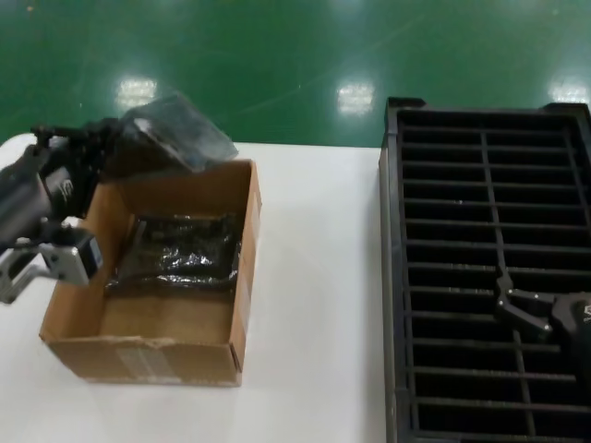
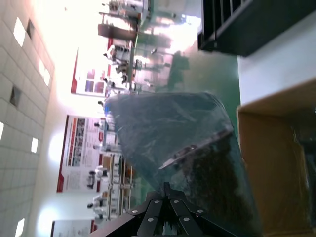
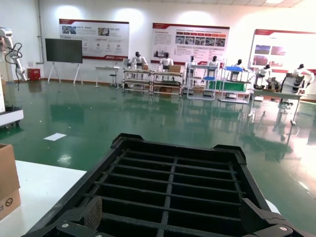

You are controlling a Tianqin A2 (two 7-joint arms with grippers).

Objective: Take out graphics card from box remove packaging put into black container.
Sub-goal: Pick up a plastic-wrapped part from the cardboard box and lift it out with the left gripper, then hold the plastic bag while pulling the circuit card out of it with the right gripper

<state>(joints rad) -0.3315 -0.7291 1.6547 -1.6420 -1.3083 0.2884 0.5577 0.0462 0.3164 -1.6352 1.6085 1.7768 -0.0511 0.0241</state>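
Up on the left, left gripper [image 1: 109, 138] reaching over the box's [image 1: 157, 355] far corner, pinching the bag [image 1: 175, 129] with the card [image 2: 197, 163] inside, held in the air. Down in the box, another shiny bag [image 1: 180, 254]. Over on the right, right gripper [image 1: 517, 309] low above the black crate [image 1: 392, 277], fingers spread wide, holding nothing.

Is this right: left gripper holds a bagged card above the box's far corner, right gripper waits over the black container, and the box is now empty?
Not quite. The box is not empty: the head view shows another glossy bag with a dark board lying inside. The rest holds: the left gripper holds the bagged card above the far corner, and the right gripper waits over the black container.
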